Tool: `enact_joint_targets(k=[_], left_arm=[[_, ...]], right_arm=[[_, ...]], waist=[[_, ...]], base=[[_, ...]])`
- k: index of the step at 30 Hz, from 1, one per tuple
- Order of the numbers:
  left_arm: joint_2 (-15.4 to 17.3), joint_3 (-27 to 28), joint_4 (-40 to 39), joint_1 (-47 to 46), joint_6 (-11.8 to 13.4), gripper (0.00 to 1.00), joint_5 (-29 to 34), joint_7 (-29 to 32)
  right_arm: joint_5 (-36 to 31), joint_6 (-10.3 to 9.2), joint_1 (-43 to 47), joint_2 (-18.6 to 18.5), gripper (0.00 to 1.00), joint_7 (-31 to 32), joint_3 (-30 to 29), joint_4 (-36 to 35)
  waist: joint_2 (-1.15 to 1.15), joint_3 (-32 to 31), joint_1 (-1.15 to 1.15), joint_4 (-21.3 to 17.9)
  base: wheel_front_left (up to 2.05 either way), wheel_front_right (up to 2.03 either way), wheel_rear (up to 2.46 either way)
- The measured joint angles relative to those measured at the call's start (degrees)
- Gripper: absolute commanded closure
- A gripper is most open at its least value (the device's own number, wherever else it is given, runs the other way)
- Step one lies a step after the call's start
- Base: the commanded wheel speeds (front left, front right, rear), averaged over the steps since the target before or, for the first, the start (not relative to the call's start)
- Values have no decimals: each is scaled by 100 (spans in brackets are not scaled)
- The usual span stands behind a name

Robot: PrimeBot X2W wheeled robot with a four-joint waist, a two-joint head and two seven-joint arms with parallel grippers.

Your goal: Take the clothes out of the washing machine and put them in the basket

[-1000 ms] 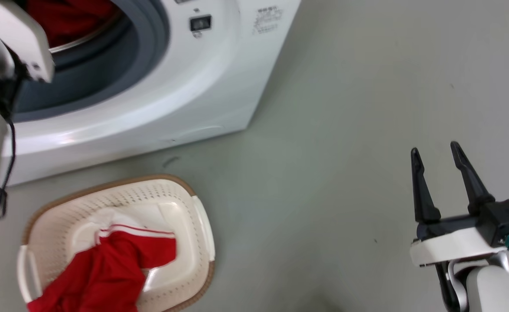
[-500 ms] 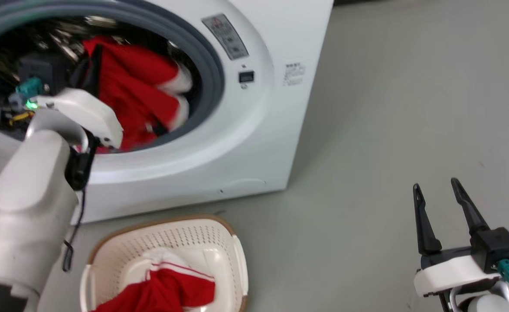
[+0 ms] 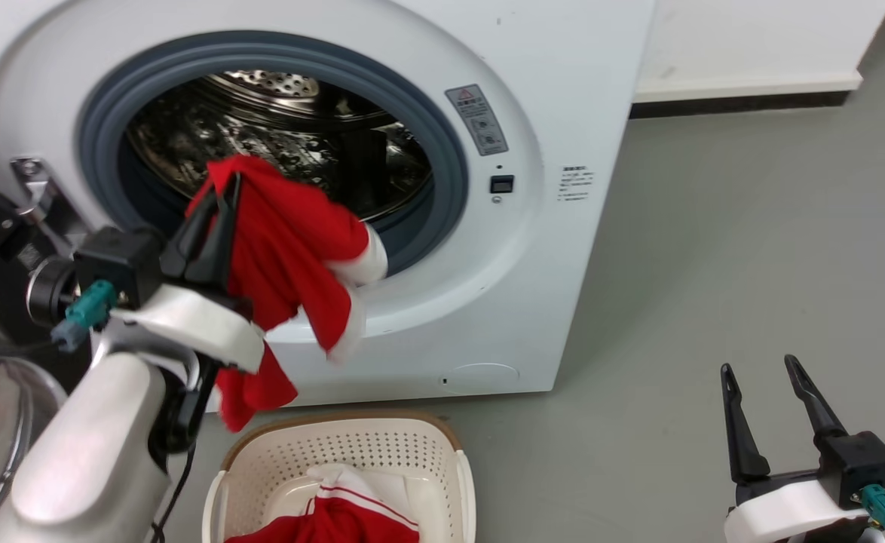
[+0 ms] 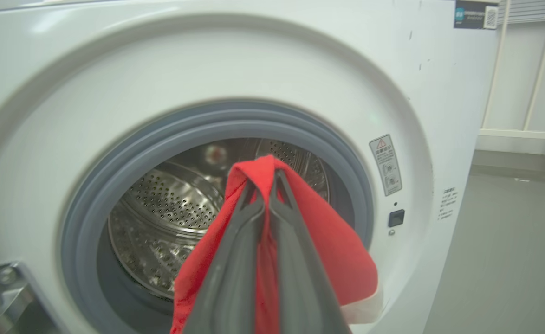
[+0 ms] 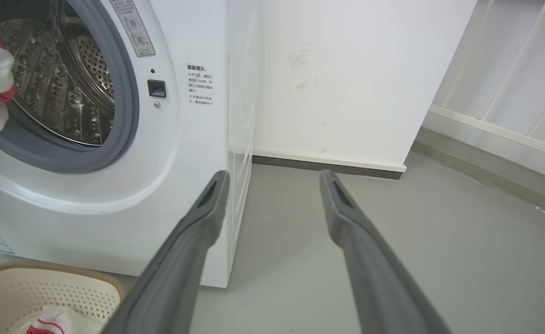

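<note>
Clothes: 2. Red garment (image 3: pixel 284 241) clamped in L jaws before washer (image 3: pixel 578 90); striped garment (image 3: pixel 337 524) in basket (image 3: pixel 352 451). R jaws apart.

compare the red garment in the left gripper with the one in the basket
The soft red fabric garment hangs from the left gripper's shut fingers; the red striped garment lies in the cream perforated plastic basket. The hanging one shows white trim, the basket one white stripes. Both are red.

Glossy white forearms (image 3: pixel 88 452), long tapered black jaws on black wrist blocks (image 3: pixel 114 260), teal connectors (image 3: pixel 88 309), thin black cable (image 3: pixel 177 483).
</note>
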Motion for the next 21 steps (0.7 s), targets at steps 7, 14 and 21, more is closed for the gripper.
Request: enact_joint_targets(k=[7,14,21], left_arm=[[197,-193,-899,799,172,100,-131,545],[100,-530,-767,1130,81,100,-281,865],[-169,-999,110,1129,-265,100,-252,1046]], right_arm=[[105,0,14,0,0,0,-35,51],[53,0,-133,0,0,0,-64,25],[-8,0,-396,1,0,0,-80,-64]], waist=[[0,109,1,217],[0,497,1,319],[0,1086,2,331]], base=[[0,0,0],[0,0,0],[0,0,0]])
